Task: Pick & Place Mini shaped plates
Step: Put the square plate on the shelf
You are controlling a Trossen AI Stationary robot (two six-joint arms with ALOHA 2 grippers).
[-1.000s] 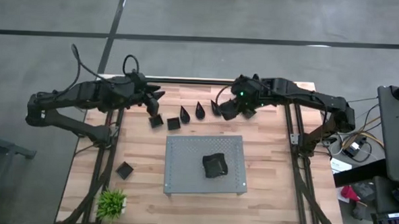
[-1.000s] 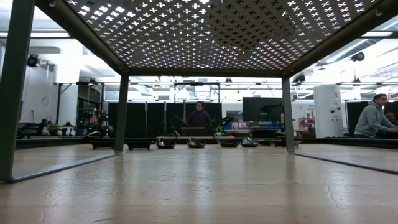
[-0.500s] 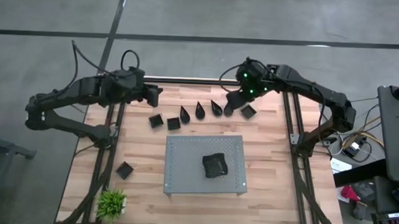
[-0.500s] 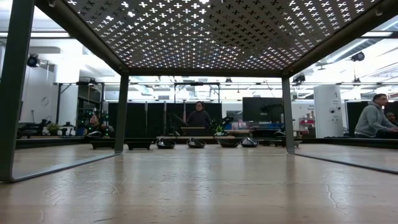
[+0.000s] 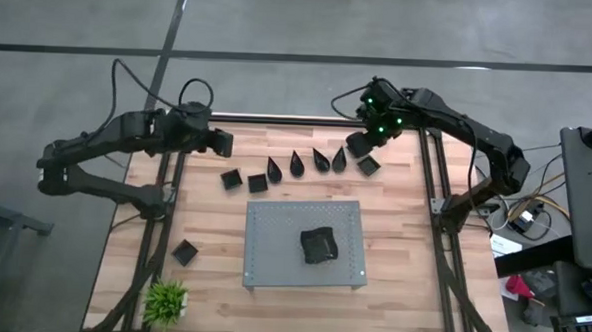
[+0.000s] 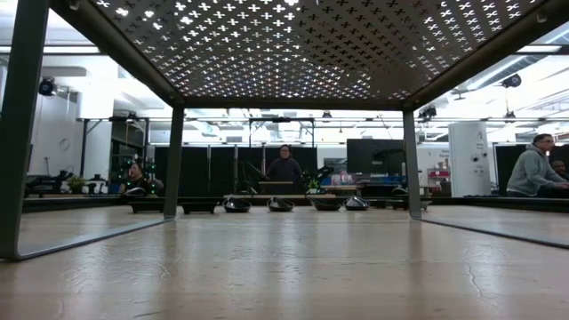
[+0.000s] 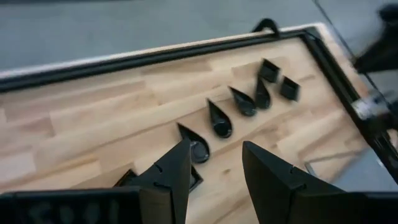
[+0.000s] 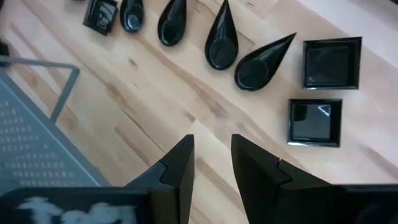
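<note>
a: left gripper [image 7: 214,168]?
b: up by the far left table edge, fingers parted w/ a gap, nothing between them.
a: right gripper [image 8: 211,158]?
b: over far right edge, narrow gap, empty too.
a: plates?
b: row along the far side: two square plates [image 5: 244,181] at left, four teardrop plates [image 5: 307,163] mid, two more squares [image 8: 323,90] at right end. one lone square plate [image 5: 184,251] near left front, by the plant [image 5: 166,301]. dark pile [image 5: 320,244] sits on the grey board [image 5: 273,240]; can't tell its make-up.
</note>
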